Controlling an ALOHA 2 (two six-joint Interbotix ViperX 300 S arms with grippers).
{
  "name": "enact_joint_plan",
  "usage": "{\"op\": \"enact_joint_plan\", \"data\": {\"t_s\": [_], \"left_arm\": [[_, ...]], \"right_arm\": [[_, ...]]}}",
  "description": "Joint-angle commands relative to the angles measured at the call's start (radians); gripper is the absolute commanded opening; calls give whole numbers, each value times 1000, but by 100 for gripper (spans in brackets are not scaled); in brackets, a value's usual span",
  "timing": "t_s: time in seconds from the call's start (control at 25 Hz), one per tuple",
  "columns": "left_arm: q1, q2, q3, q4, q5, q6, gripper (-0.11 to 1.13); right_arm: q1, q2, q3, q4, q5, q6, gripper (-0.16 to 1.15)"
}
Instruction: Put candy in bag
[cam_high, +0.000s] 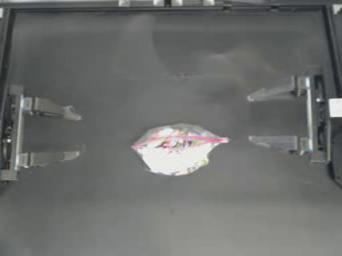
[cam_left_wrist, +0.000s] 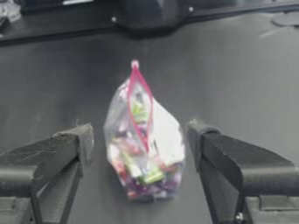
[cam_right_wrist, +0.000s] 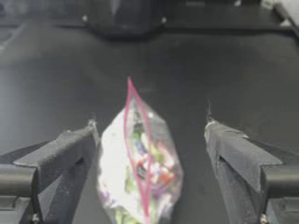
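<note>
The bag is seen lying mid-table. The left gripper and right gripper are held wide open, empty, well apart from it.

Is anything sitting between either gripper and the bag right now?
Nothing visible. The bag lies alone mid-table, with bare table between it and the open left gripper and open right gripper, both drawn back at the sides.

The bag lies mid-table, between the left gripper at the left edge and the right gripper at the right.
</note>
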Motion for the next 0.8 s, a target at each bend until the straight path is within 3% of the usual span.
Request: {"op": "enact_joint_plan", "data": {"t_s": [0.04,0.8], "left_arm": [[0,-29,-5,-2,-2,-2,96],[8,-124,11,0,-2,0,96]], "right_arm": [[0,-8,-5,-3,-6,2,101],[0,-77,23,6,-28,5,101]]}}
